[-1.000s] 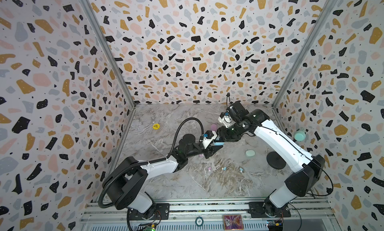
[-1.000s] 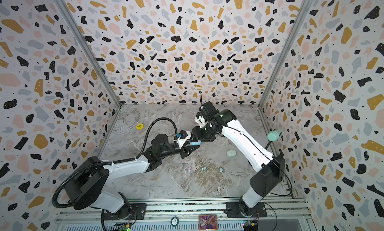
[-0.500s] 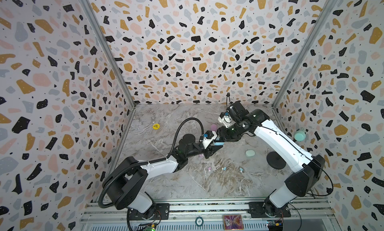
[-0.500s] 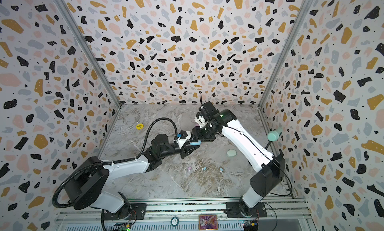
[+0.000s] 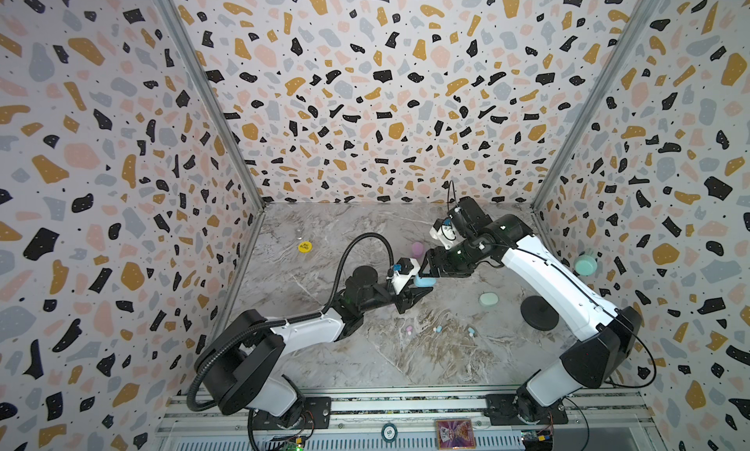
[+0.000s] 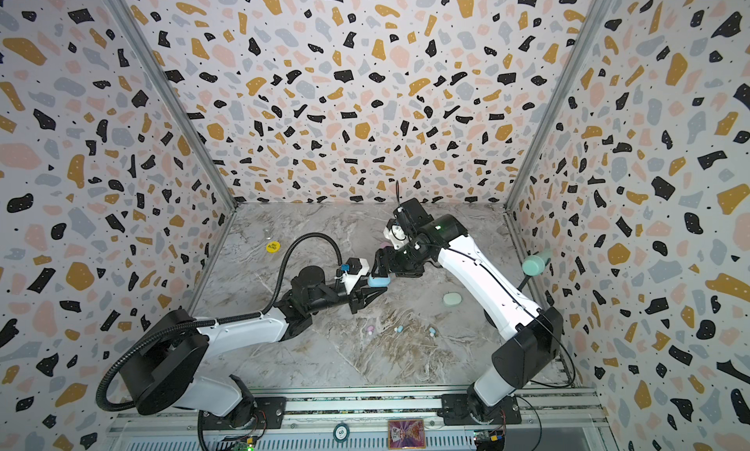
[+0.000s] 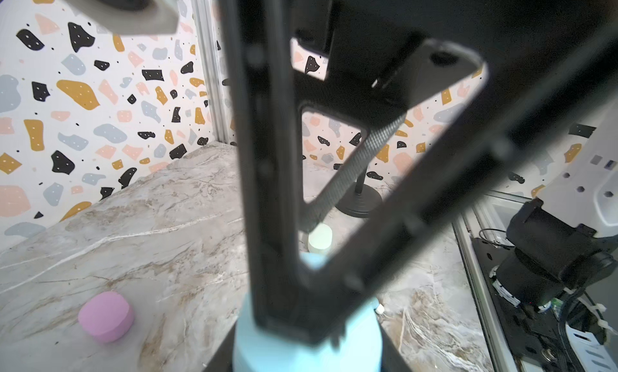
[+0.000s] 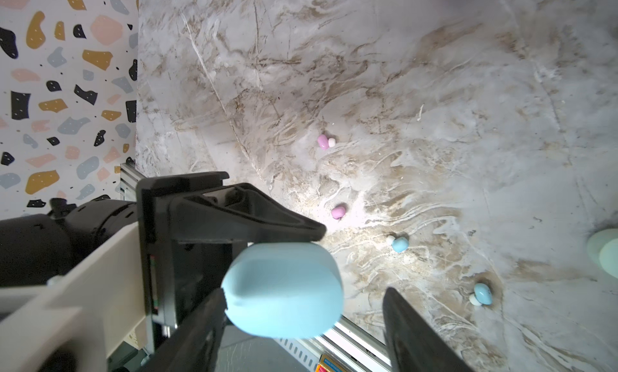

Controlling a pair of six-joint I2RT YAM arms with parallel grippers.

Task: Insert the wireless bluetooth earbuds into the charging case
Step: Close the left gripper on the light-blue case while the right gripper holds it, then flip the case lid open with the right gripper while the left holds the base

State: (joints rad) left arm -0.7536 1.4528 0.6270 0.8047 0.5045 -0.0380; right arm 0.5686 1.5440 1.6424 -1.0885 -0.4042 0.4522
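Blue case (image 5: 425, 282) is at mid-table, lid shut, and appears lifted clear of the table (image 5: 365, 368). The left gripper (image 5: 422, 291) is clamped on it. The right gripper (image 8: 302, 298) straddles the case with its jaws apart: one finger is at the case's side and the other stands clear, so it has no hold.

No earbuds are in any case. Two pink earbuds (image 8: 337, 212) and two blue earbuds (image 8: 399, 244) lie loose on the table at about 6 o'clock from the held case. I cannot find the mint pair. The mint case (image 5: 488, 299) is at 4 o'clock and the pink case (image 5: 417, 248) at 12 o'clock.

Step, as I judge it: readying the blue case for opening, before any insertion.

Next move calls for the right fingers to catch the lid seam and pry while the left holds firm. After that comes a fine pinch on a blue bud.
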